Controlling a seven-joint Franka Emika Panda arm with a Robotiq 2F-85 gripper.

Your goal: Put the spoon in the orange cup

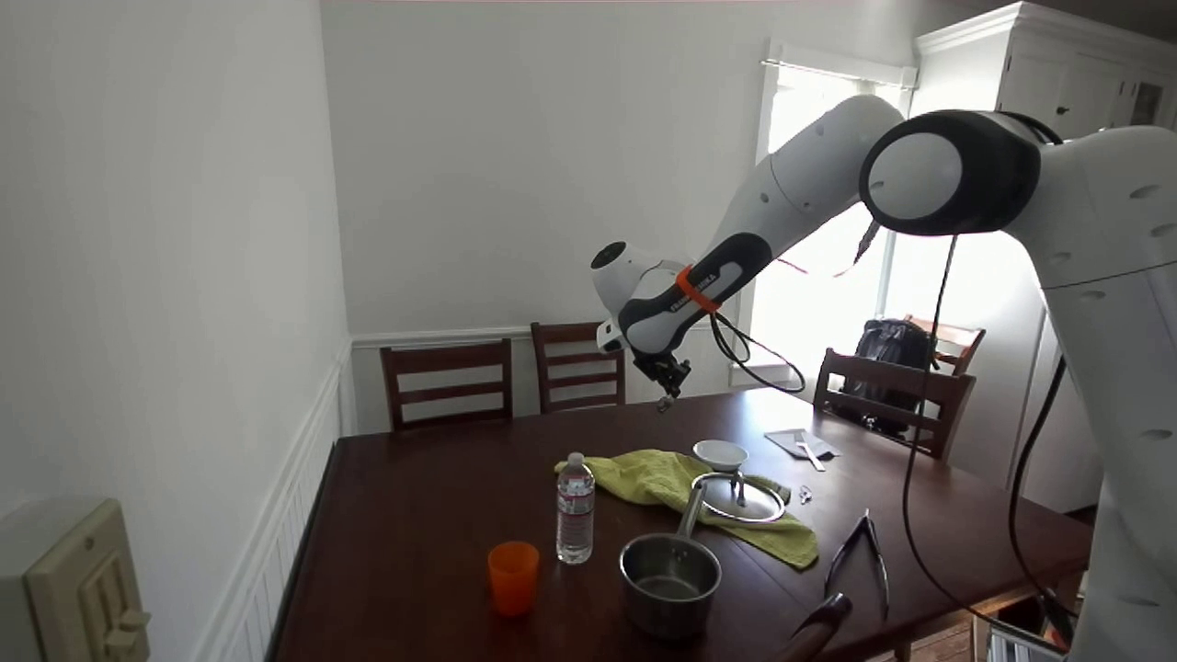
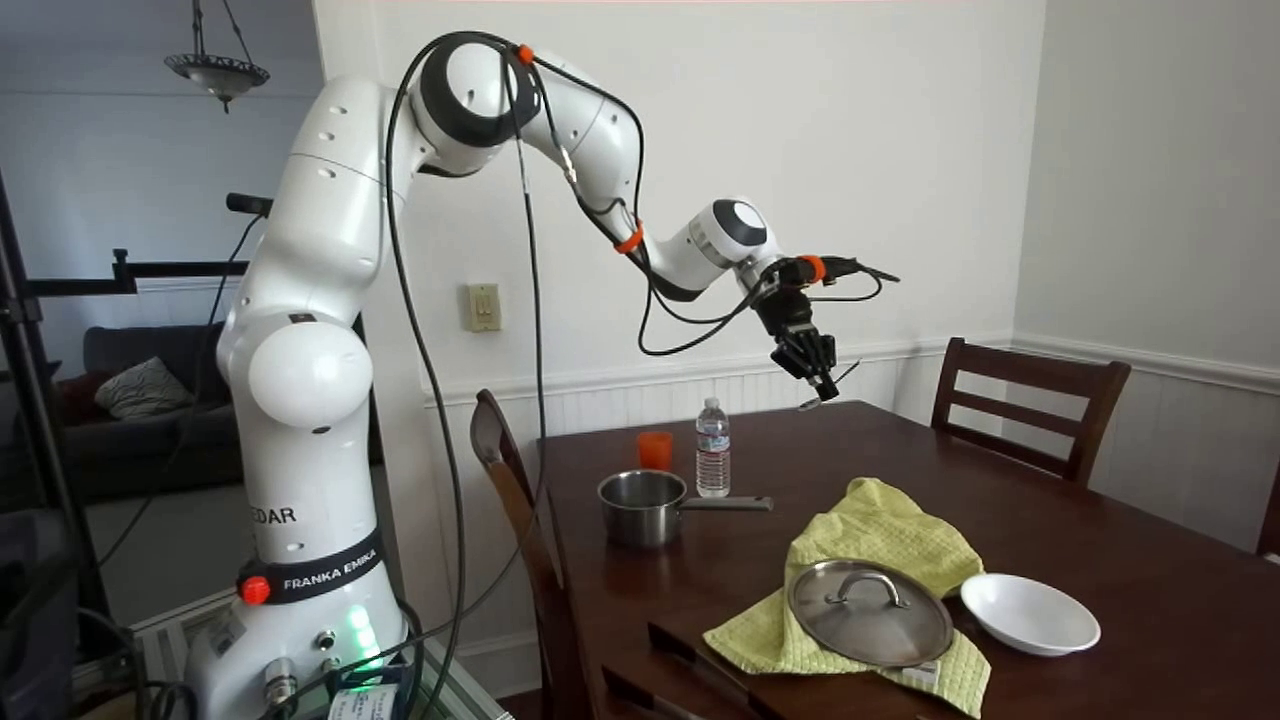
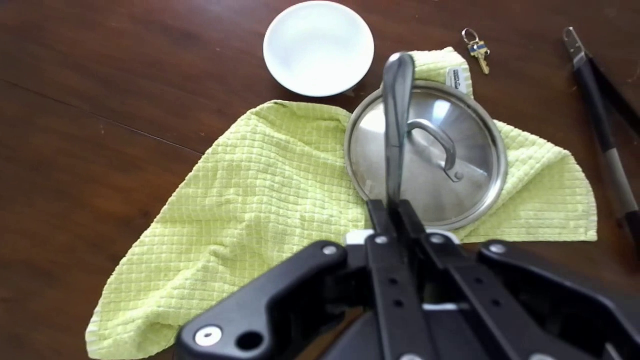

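Observation:
The metal spoon shows in the wrist view [image 3: 396, 130] with its handle sticking out past the fingertips. My gripper [image 3: 391, 206] is shut on it. The spoon's other end is hidden by the fingers in the wrist view. In an exterior view the spoon's thin handle [image 2: 848, 370] slants up from the gripper [image 2: 826, 388], and a small part shows below the fingers. The gripper [image 1: 671, 391] is high above the far part of the table. The orange cup [image 1: 513, 577] stands upright beside the water bottle, well away from the gripper. It also shows behind the pot [image 2: 655, 451].
A clear water bottle [image 1: 576, 510] and a steel saucepan [image 1: 670, 581] stand near the cup. A green towel [image 3: 240, 200] bears a pot lid [image 3: 470, 150]. A white bowl [image 3: 318, 48], keys [image 3: 478, 50] and tongs [image 3: 607, 135] lie nearby. Chairs surround the table.

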